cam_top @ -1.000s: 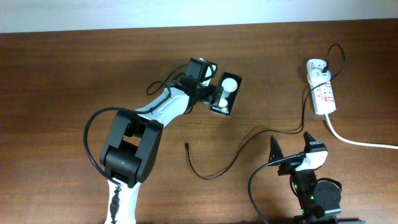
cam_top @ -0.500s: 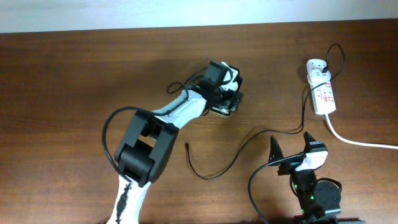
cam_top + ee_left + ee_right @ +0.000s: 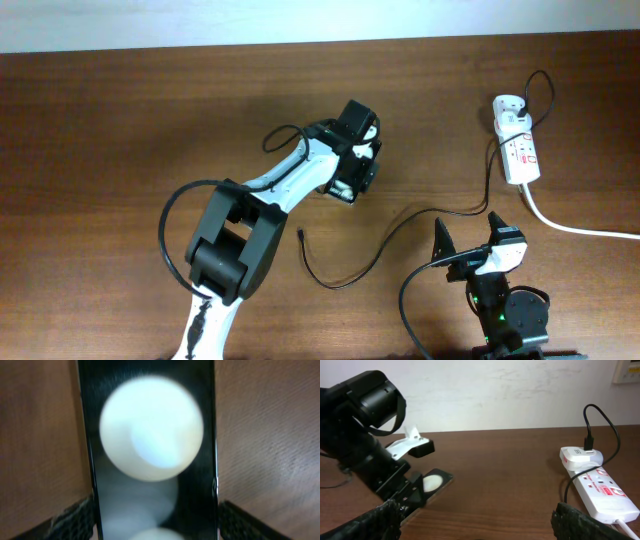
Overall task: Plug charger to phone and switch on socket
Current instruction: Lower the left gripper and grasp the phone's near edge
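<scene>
The black phone (image 3: 150, 435) lies flat on the table, one white round spot large in the left wrist view. My left gripper (image 3: 156, 520) sits down over it, a finger against each long edge. From overhead the left gripper (image 3: 358, 170) covers most of the phone (image 3: 345, 190). The charger cable (image 3: 440, 209) snakes across the table, its plug tip (image 3: 301, 235) lying free below the phone. The white socket (image 3: 518, 150) lies at the far right with the adapter (image 3: 507, 106) plugged in. My right gripper (image 3: 473, 250) stands open and holds nothing, near the front edge.
A thick white cord (image 3: 570, 228) runs from the socket off the right side. In the right wrist view the socket (image 3: 600, 490) is at the right, the phone (image 3: 435, 481) and left arm at the left, with bare wood between.
My left gripper moved right and down onto the phone, and its fingers have drawn in to the phone's edges. The right arm, cable and socket have not moved.
</scene>
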`<control>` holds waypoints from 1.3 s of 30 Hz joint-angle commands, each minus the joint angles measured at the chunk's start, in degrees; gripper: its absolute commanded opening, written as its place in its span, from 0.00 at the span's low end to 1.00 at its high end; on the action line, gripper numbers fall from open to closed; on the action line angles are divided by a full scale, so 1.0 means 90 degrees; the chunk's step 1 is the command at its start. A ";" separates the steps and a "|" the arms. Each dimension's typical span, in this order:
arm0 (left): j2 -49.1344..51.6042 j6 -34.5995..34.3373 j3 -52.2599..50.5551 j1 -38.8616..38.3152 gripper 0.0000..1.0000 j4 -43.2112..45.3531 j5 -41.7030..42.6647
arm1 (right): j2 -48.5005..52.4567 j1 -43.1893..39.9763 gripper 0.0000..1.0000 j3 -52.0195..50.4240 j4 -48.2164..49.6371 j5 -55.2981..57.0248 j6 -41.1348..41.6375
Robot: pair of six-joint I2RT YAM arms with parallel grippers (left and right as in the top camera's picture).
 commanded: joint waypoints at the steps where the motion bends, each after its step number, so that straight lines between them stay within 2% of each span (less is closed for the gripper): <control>1: 0.0610 -0.0243 -0.0478 0.0007 0.82 -0.1188 0.0112 | -0.0041 0.0036 0.99 -0.0029 -0.0039 0.0056 0.0022; 4: 0.0556 -0.1037 -0.0478 0.0012 0.82 -0.1814 0.0107 | -0.0041 0.0036 0.99 -0.0029 -0.0039 0.0058 0.0022; 5: 0.0355 -0.1294 -0.0478 0.0109 0.87 -0.1821 0.0063 | -0.0041 0.0036 0.99 -0.0029 -0.0039 0.0056 0.0022; 7: -0.0410 -0.1549 -0.0478 0.0454 0.89 -0.1841 0.0066 | -0.0041 0.0036 0.98 -0.0029 -0.0039 0.0058 0.0022; 9: -0.0954 -0.1613 -0.0478 0.0758 0.92 -0.1836 0.0063 | -0.0041 0.0036 0.99 -0.0029 -0.0039 0.0056 0.0022; 11: -0.1156 -0.1613 -0.0478 0.1025 0.99 -0.1817 0.0068 | -0.0041 0.0036 0.99 -0.0029 -0.0039 0.0058 0.0022; 22: -0.1151 -0.1586 -0.0493 0.1064 0.99 -0.1868 0.0066 | -0.0041 0.0036 0.99 -0.0029 -0.0039 0.0058 0.0022; 26: -0.0959 -0.1294 -0.0515 0.0753 0.99 -0.1593 0.0066 | -0.0041 0.0036 0.99 -0.0029 -0.0039 0.0056 0.0019; 27: -0.0850 -0.0806 -0.0517 0.0617 0.99 -0.1343 0.0066 | -0.0041 0.0036 0.99 -0.0029 -0.0039 0.0058 0.0022; 29: -0.0736 0.1078 -0.0517 0.0262 0.99 -0.0792 0.0063 | -0.0041 0.0036 0.99 -0.0029 -0.0039 0.0056 0.0022; 30: -0.0736 0.1467 -0.0517 0.0168 0.99 -0.0500 0.0036 | -0.0041 0.0036 0.99 -0.0029 -0.0039 0.0058 0.0019; 34: -0.0595 0.1474 -0.0517 0.0129 0.99 0.0389 -0.0270 | -0.0041 0.0036 0.99 -0.0029 -0.0039 0.0058 0.0022; 36: -0.0381 0.1474 -0.0517 0.0141 0.99 0.0559 -0.0619 | -0.0041 0.0036 0.98 -0.0029 -0.0039 0.0056 0.0022; 39: -0.0243 0.1472 -0.0517 0.0209 0.99 0.0619 -0.0600 | -0.0041 0.0036 0.99 -0.0029 -0.0039 0.0058 0.0022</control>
